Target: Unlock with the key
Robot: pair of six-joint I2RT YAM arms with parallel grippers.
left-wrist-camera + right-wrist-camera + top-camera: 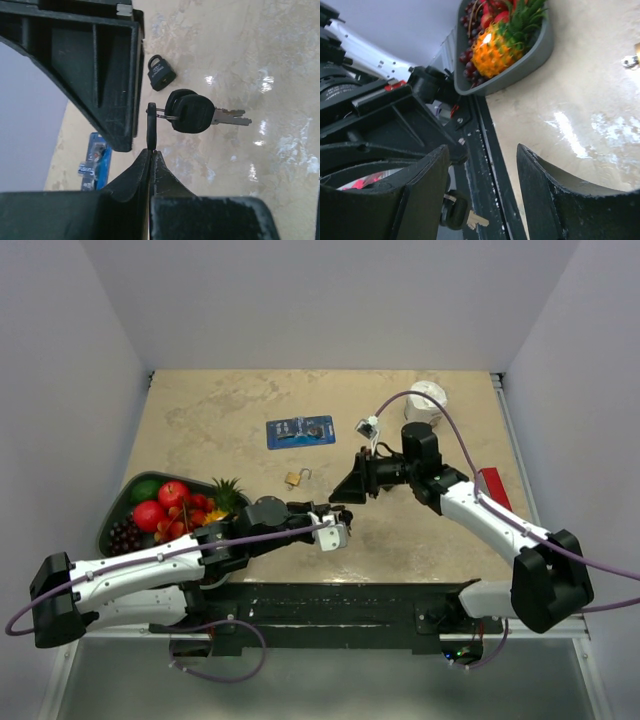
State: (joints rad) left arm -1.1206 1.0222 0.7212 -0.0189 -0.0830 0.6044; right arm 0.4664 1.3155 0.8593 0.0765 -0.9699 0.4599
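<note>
The left gripper (pixel 151 149) was pinched tight on one black head of the small bunch of short silver keys with black plastic heads (pixel 192 114). The head was held edge-on, so the ring and the other keys hung free to one side with their silver blades pointing away from the fingers. The bunch was held well above the small black padlock (pixel 161 73), which lay flat on the beige marbled table (pixel 280 60) with nothing gripping it. Holding a head rather than a blade looked deliberate, since it left metal bare for the keyhole, though I could not tell which blade belonged to the clamped head. The right gripper (pixel 482 150) had its fingers wide apart with nothing between them. It hung close by the keys, probably to take them from the left gripper. No key had entered the lock yet, so unlocking looked barely begun. A flat blue card (pixel 95 160) lay well to the left of the black padlock in the left wrist view. From overhead the black padlock was hidden under the arms, so its place relative to the small brass padlock (pixel 296 478) could not be fixed.
</note>
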